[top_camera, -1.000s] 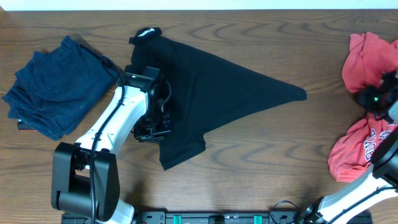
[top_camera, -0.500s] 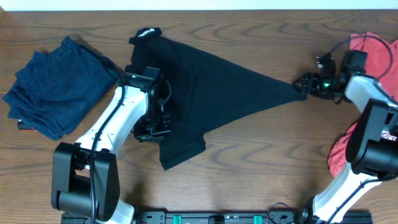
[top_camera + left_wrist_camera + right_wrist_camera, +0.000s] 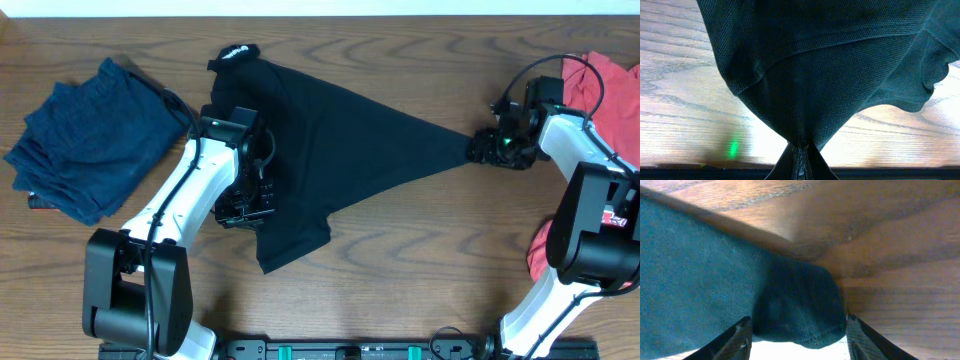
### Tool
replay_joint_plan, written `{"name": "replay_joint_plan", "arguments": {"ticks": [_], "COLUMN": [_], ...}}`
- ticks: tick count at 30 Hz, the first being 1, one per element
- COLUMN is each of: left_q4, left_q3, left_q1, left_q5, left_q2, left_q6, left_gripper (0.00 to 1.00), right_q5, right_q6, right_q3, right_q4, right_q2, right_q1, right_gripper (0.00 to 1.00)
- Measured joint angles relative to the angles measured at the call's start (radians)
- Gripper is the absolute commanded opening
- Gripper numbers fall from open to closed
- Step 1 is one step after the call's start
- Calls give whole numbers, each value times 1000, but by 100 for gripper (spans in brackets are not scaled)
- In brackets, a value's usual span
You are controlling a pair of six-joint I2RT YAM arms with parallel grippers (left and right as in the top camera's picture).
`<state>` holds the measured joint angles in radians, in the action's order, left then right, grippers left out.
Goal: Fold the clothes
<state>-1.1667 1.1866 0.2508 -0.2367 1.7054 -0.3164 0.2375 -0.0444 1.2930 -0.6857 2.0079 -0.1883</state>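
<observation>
One black shirt point(image 3: 340, 150) lies spread on the table point(image 3: 420, 260), tapering to a point. One navy-blue pile point(image 3: 85, 140) lies left of the shirt. Coral-red cloth point(image 3: 600, 95) shows right of it in two patches. The left gripper point(image 3: 801, 162) is pinched tight on the shirt's lower-left fabric. The right gripper point(image 3: 797, 340) has its fingers apart, with the shirt's pointed tip between them.
</observation>
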Motion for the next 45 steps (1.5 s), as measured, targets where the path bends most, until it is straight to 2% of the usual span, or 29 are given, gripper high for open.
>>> {"name": "replay_joint_plan", "arguments": {"ticks": [7, 11, 14, 17, 26, 33, 39, 45], "left_q4": [0, 0, 0, 0, -1, -116, -222, -212], "left_q3": [0, 0, 0, 0, 0, 65, 344, 612], "left_q1": [0, 0, 0, 0, 0, 0, -21, -153], "left_q5": [0, 0, 0, 0, 0, 1, 1, 16], "left_q2": [0, 0, 0, 0, 0, -21, -185, -386], "left_q6": [0, 0, 0, 0, 0, 57, 156, 198], "left_gripper": [6, 6, 6, 6, 6, 6, 6, 6], "right_q5": [-16, -34, -51, -55, -54, -51, -48, -50], "right_q6": [7, 10, 10, 14, 26, 42, 56, 63], "right_q3": [-3, -6, -9, -12, -12, 0, 126, 273], "right_q4": [17, 29, 36, 39, 27, -157, -304, -389], "right_q2": [0, 0, 0, 0, 1, -57, -365, -709], "right_q1": [2, 2, 2, 2, 2, 1, -18, -72], "right_gripper": [50, 33, 14, 1, 1, 1, 1, 1]}}
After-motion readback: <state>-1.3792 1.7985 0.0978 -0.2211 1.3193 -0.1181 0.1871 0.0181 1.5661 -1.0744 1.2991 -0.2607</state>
